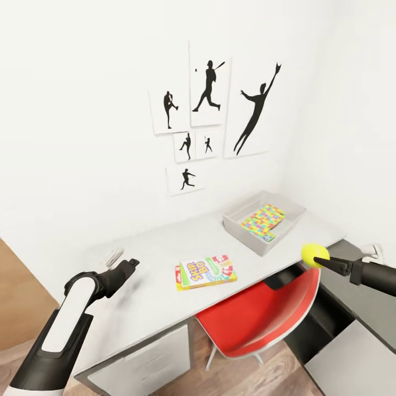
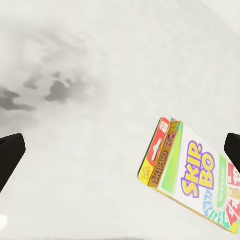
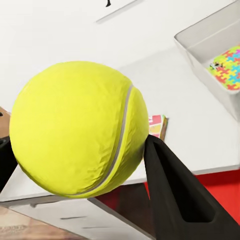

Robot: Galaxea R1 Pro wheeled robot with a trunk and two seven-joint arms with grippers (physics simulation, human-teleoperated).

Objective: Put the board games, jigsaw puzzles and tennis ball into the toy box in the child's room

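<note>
Looking down from the head camera, I had the long light grey tabletop [image 1: 165, 258] running along the white wall, with the red chair [image 1: 258, 319] tucked under its front edge. Toward the far right end sat the shallow light grey toy box [image 1: 236, 220], and a multicoloured jigsaw slab [image 1: 263, 219] already lay inside it; something smaller lay beneath that slab's near edge, but I could not tell what. The flat printed SKIP-BO box [image 1: 205, 271] lay out on the tabletop near the front edge, well apart from the toy box.

The step in hand, as I judged it, was the carry of the fuzzy yellow-green tennis ball [image 1: 315, 255]. My right pincer [image 1: 323, 260] was clamped on it, one dark finger [image 3: 175, 195] pressed to the ball's side in the right wrist view, and it hung off the front edge over the chair, short of the toy box. The next move called for swinging that arm forward over the box wall, then releasing low so the ball would not bounce out.

My left pincer [image 1: 133, 264] hovered above the bare tabletop just beside the SKIP-BO box, its fingertips [image 2: 10, 155] spread wide and holding nothing, well placed for that game next.
</note>
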